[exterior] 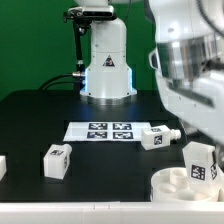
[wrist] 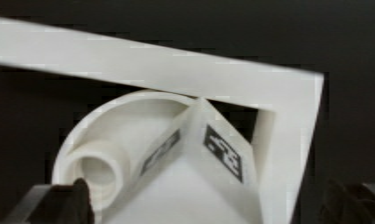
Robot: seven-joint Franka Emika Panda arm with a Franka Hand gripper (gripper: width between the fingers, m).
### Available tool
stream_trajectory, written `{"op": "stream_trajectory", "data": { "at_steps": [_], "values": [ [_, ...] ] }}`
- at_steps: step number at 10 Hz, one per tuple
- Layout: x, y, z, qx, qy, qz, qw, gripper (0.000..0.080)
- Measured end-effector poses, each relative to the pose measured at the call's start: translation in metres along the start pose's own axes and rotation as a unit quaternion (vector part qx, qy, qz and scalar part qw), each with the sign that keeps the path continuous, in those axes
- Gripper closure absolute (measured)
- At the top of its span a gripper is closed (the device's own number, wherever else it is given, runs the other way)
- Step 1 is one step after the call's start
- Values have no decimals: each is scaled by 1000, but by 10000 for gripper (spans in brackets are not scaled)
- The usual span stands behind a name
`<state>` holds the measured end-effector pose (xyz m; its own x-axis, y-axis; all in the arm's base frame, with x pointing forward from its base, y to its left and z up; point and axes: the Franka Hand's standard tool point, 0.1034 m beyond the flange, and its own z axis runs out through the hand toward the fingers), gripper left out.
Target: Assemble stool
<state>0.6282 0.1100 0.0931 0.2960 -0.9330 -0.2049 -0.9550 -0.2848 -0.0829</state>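
Observation:
The round white seat (exterior: 172, 187) lies at the front of the exterior view's right. One white tagged leg (exterior: 203, 163) stands upright in it. In the wrist view the seat (wrist: 122, 140) lies in the corner of a white angled rail, and the leg (wrist: 216, 150) rises from it between my fingers. My gripper (wrist: 210, 205) is open and straddles the leg. The left finger (wrist: 59, 200) is beside the leg. The right finger (wrist: 362, 205) stands apart from it. A second leg (exterior: 158, 136) lies by the marker board. A third leg (exterior: 56, 160) lies at the front left.
The marker board (exterior: 98, 131) lies mid-table in front of the robot base (exterior: 106, 70). My arm (exterior: 190, 70) fills the exterior view's upper right. The white angled rail (wrist: 202, 70) borders the seat on two sides. A white part (exterior: 2, 165) shows at the left edge.

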Motion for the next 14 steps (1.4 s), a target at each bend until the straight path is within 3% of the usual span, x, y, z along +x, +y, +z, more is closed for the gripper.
{"op": "stream_trajectory", "data": {
  "at_steps": [1,5,6,7,11,12,14],
  "values": [
    [-3,-1,-5,0,-2,-38,999,151],
    [-1,1,-1,-3,1,-176,984,151],
    [-2,5,4,-25,14,-302,953,151],
    [-2,1,-6,-38,15,-419,907,151],
    [1,1,-8,-42,14,-537,842,151],
    [3,0,-8,-49,19,-603,796,151],
    [3,-3,0,-69,30,-749,659,151]
  ]
}}
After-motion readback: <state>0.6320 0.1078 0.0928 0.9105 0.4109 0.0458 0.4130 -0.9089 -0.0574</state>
